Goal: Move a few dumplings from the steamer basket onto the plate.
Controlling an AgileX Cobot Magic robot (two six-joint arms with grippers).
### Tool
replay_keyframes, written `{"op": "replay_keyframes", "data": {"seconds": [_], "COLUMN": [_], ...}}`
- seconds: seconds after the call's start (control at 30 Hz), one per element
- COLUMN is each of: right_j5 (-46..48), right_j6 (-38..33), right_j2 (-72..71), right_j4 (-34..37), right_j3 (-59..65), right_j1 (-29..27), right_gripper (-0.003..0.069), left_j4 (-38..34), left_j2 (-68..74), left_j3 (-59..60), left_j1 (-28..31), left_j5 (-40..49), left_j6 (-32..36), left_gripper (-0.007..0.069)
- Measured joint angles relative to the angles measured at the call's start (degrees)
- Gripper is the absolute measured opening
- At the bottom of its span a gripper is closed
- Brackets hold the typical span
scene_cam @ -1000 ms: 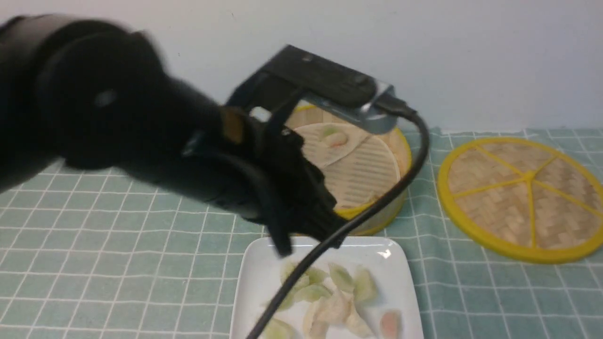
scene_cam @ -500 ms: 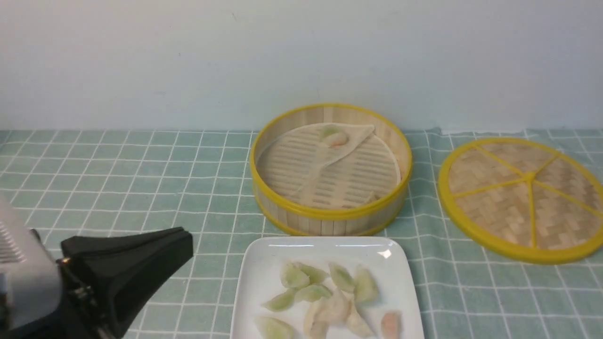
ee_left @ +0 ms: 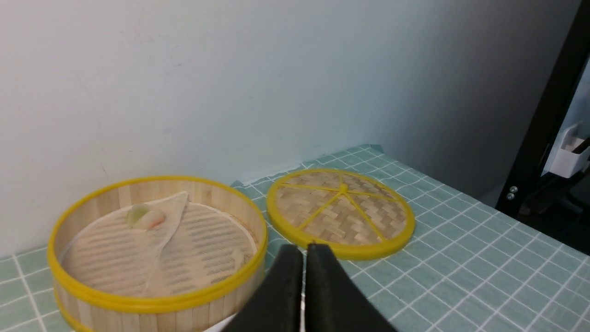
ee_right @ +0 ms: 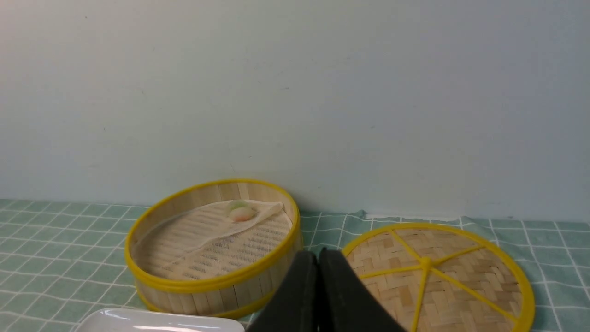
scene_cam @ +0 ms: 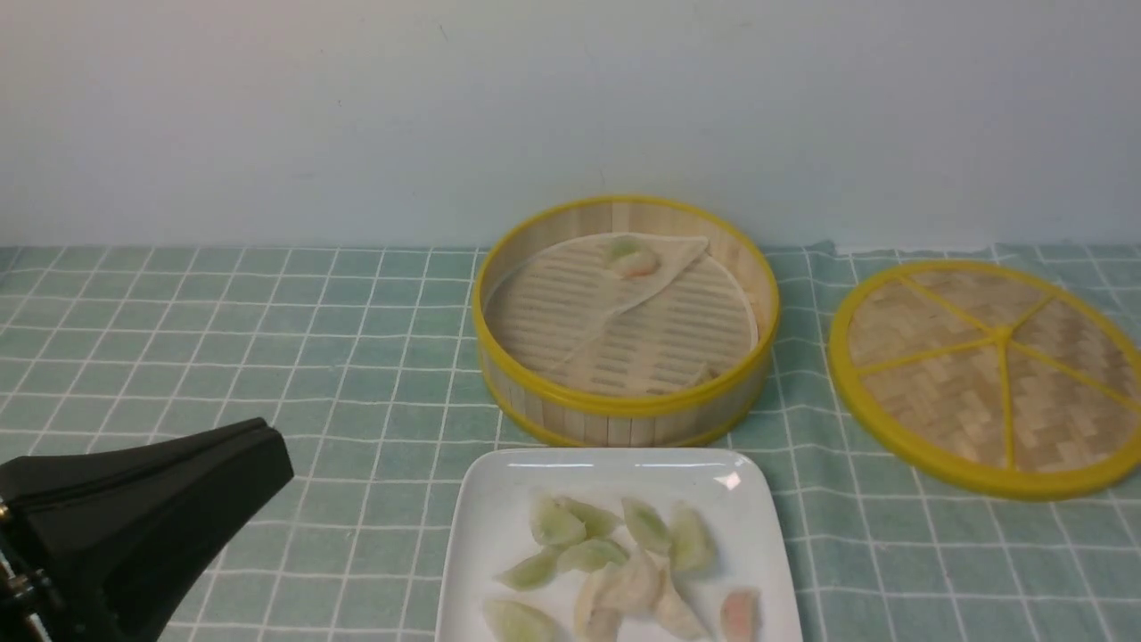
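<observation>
The steamer basket stands at the back centre, with one green-and-pink dumpling on its folded liner; it also shows in the left wrist view and the right wrist view. The white plate in front of it holds several dumplings. My left gripper is shut and empty, high above the table at the front left, apart from the plate; its jaws also show in the left wrist view. My right gripper is shut and empty; it is out of the front view.
A flat woven disc with yellow spokes lies right of the basket. A green checked cloth covers the table up to a pale wall. A black frame post stands past the table's right edge.
My left arm has pulled back from over the basket and plate and up to the front left. The basket, plate and dumplings have not moved.
</observation>
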Motion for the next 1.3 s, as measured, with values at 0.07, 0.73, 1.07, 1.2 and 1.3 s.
{"op": "replay_keyframes", "data": {"seconds": [0.07, 0.73, 1.07, 1.2, 1.3], "right_j5": [0.0, 0.0, 0.0, 0.0, 0.6], "right_j6": [0.0, 0.0, 0.0, 0.0, 0.0], "right_j2": [0.0, 0.0, 0.0, 0.0, 0.0], "right_j4": [0.0, 0.0, 0.0, 0.0, 0.0], "right_j3": [0.0, 0.0, 0.0, 0.0, 0.0], "right_j1": [0.0, 0.0, 0.0, 0.0, 0.0], "right_gripper": [-0.0015, -0.0015, -0.0015, -0.0015, -0.0015], "left_j4": [0.5, 6.8, 9.2, 9.2, 9.2], "left_j2": [0.0, -26.2, -26.3, -26.3, -26.3], "left_j3": [0.0, 28.5, 28.9, 28.9, 28.9], "left_j1": [0.0, 34.4, 36.9, 36.9, 36.9], "left_j5": [0.0, 4.1, 11.5, 11.5, 11.5], "left_j6": [0.6, 1.3, 1.3, 1.3, 1.3], "left_gripper": [-0.0006, -0.0006, -0.0006, -0.0006, -0.0006]}}
